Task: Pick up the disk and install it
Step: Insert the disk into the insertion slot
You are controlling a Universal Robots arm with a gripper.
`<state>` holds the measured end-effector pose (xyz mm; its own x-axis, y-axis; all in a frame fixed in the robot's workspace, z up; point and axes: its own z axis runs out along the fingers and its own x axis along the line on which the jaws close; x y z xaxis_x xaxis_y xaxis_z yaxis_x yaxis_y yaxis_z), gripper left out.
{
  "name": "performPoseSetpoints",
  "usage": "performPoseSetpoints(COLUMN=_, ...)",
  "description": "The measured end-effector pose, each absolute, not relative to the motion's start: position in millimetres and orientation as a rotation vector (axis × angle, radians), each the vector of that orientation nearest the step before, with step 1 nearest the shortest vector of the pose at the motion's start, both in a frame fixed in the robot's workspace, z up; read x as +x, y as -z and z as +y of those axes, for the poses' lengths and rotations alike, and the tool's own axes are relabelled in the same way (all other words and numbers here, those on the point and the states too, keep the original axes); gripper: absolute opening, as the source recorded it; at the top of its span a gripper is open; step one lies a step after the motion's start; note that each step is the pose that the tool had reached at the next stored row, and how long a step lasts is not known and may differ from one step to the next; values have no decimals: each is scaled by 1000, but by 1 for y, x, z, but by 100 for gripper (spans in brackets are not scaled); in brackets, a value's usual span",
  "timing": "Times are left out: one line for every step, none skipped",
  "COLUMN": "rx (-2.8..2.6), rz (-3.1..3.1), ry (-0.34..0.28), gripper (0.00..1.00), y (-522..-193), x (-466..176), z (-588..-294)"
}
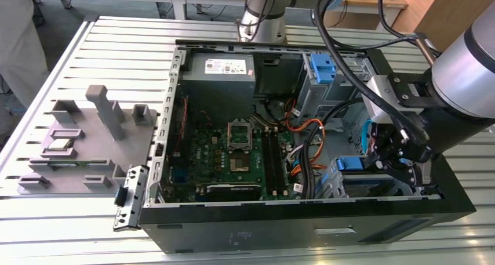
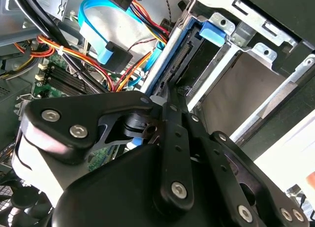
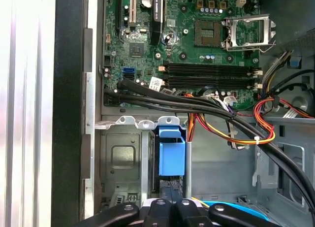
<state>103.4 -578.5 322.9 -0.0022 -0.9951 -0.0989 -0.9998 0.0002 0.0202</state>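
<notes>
The disk [image 3: 172,155] stands on edge in the metal drive bay [image 3: 123,158] at the front corner of the open computer case, on the exterior view's right. Its blue carrier tab [image 1: 352,163] shows above the bay's rim. In the second wrist view the carrier's blue rail [image 2: 170,57] and the dark connector edge run down into the bay [image 2: 256,54]. My gripper [image 1: 398,169] sits right over it, and its black fingers [image 3: 157,210] are shut, their tips by the disk's blue tab. In the second wrist view the gripper [image 2: 165,96] meets the disk's edge.
A thick black cable bundle [image 3: 197,106] and orange-red wires cross just beside the bay. The motherboard [image 1: 232,155] fills the case floor, with the power supply [image 1: 228,68] at the back. A second blue bracket [image 1: 323,65] sits in the upper bay. A grey fixture tray [image 1: 85,143] lies on the exterior view's left.
</notes>
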Motion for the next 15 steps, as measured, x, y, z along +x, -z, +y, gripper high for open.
performPoseSetpoints(rx=-2179, rz=2181, ry=-130, gripper=11, y=-323, x=103, z=-578)
performPoseSetpoints(rx=-2179, rz=2181, ry=-131, gripper=11, y=-323, x=103, z=-578)
performPoseSetpoints(rx=-2178, rz=2181, ry=-131, gripper=11, y=-324, x=103, z=-578)
performPoseSetpoints(rx=-2178, rz=2181, ry=-131, gripper=11, y=-326, x=103, z=-578)
performPoseSetpoints(rx=-2178, rz=2181, ry=-130, gripper=11, y=-328, x=103, z=-578)
performPoseSetpoints(rx=-2179, rz=2181, ry=-130, gripper=11, y=-331, x=103, z=-578)
performPoseSetpoints(rx=-2179, rz=2181, ry=-131, gripper=11, y=-334, x=103, z=-578)
performPoseSetpoints(rx=-2179, rz=2181, ry=-130, gripper=11, y=-337, x=103, z=-578)
performPoseSetpoints(rx=-2179, rz=2181, ry=-130, gripper=11, y=-340, x=103, z=-578)
performPoseSetpoints(rx=-2179, rz=2181, ry=-130, gripper=11, y=-343, x=103, z=-578)
performPoseSetpoints(rx=-2179, rz=2181, ry=-130, gripper=11, y=-346, x=103, z=-578)
performPoseSetpoints(rx=-2178, rz=2181, ry=-131, gripper=11, y=-348, x=103, z=-578)
performPoseSetpoints(rx=-2178, rz=2181, ry=-131, gripper=11, y=-351, x=103, z=-578)
performPoseSetpoints(rx=-2178, rz=2181, ry=-131, gripper=11, y=-354, x=103, z=-578)
performPoseSetpoints(rx=-2178, rz=2181, ry=-131, gripper=11, y=-357, x=103, z=-578)
